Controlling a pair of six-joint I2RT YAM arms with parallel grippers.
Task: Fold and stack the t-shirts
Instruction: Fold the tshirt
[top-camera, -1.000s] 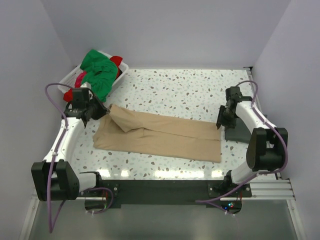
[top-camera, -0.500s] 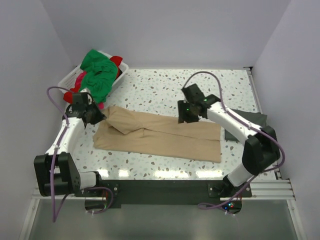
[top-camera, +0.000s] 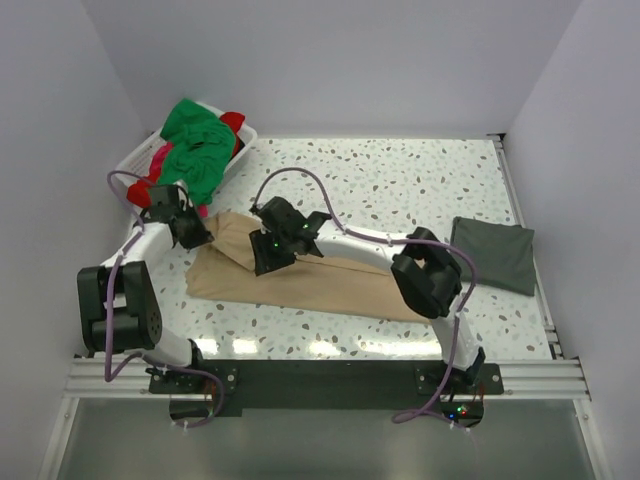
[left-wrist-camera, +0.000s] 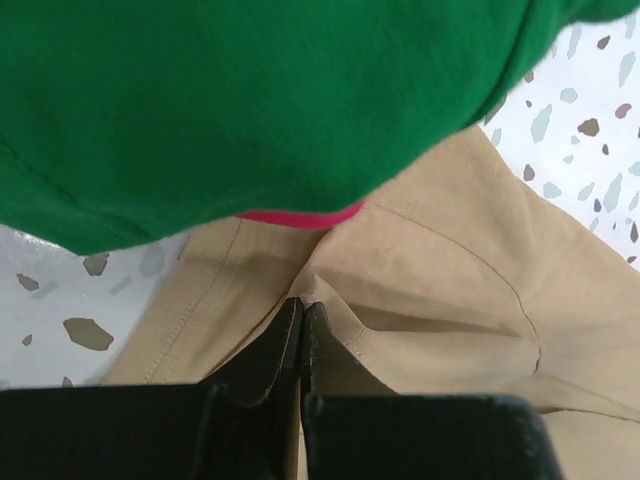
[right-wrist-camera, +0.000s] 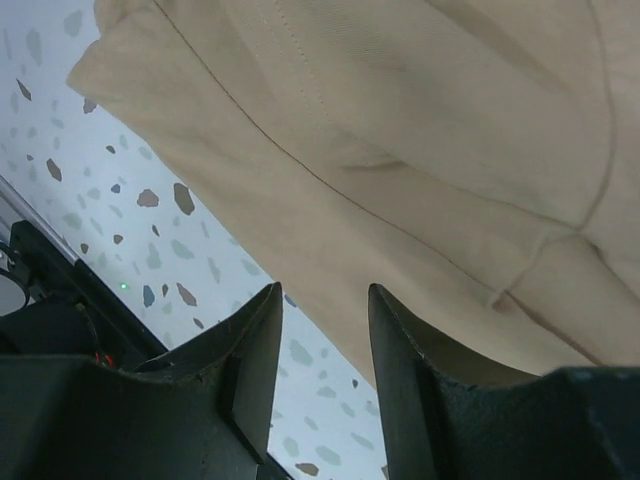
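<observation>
I'm mid-fold on the tan pair of trousers (top-camera: 330, 275), spread on the desk (top-camera: 400, 180). My left fingers (left-wrist-camera: 270, 350) pinch its cloth; my right fingers (right-wrist-camera: 250, 350) hover spread over it and, I think, should grip an edge next.

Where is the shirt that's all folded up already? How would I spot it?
Look at the speckled table, then its right edge. The dark grey shirt lies there alone, folded into a flat rectangle. The tan pair of trousers is spread out mid-table, and the green shirt is heaped in the white basket far left.
</observation>
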